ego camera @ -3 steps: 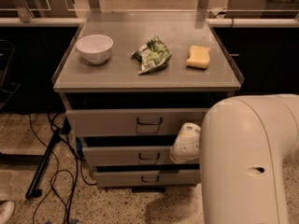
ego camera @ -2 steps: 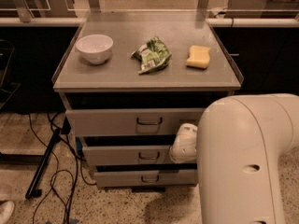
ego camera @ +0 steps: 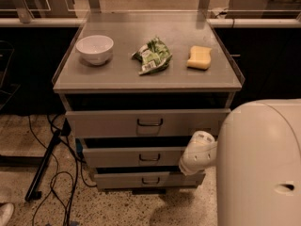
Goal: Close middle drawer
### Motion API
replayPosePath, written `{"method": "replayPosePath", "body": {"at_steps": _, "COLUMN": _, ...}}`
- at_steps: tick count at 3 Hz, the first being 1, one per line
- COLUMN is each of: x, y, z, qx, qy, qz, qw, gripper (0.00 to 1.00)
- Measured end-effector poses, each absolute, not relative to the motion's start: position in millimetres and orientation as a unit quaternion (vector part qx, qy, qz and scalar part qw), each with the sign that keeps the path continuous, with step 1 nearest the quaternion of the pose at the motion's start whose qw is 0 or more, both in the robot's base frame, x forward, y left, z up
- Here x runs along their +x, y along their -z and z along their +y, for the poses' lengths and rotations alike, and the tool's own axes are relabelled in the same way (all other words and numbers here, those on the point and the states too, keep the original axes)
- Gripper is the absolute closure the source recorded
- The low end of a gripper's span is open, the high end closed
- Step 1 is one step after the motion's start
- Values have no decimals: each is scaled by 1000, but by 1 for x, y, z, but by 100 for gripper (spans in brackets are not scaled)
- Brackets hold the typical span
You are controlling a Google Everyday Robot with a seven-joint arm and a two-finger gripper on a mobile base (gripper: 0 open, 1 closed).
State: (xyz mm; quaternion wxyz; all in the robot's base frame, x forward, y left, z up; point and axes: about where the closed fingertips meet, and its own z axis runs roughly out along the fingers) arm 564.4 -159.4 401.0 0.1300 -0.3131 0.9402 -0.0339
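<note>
The middle drawer [ego camera: 136, 157] is the second of three grey drawer fronts on the metal cart, with a small dark loop handle [ego camera: 149, 158]. It stands out a little from the cart, with a dark gap above its front panel. My gripper [ego camera: 190, 160] is at the end of the white arm and is in front of the right end of the middle drawer's front. My large white arm body [ego camera: 261, 168] fills the lower right and hides the cart's right side below the top drawer.
The top drawer [ego camera: 146, 122] and bottom drawer [ego camera: 141, 179] also stand slightly out. On the cart top [ego camera: 117, 74] are a white bowl [ego camera: 94, 49], a green snack bag [ego camera: 152, 56] and a yellow sponge [ego camera: 199, 57]. Black cables and a pole [ego camera: 44, 166] lie on the floor to the left.
The white arm end at the middle drawer's right has shifted slightly down and right. The drawer fronts show no visible movement.
</note>
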Motion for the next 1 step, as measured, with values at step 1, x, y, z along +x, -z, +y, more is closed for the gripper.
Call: {"method": "replayPosePath", "body": {"at_steps": 1, "x": 511, "y": -407, "z": -212, "qx": -280, "qy": 38, "qz": 955, "qw": 90, "gripper": 100}}
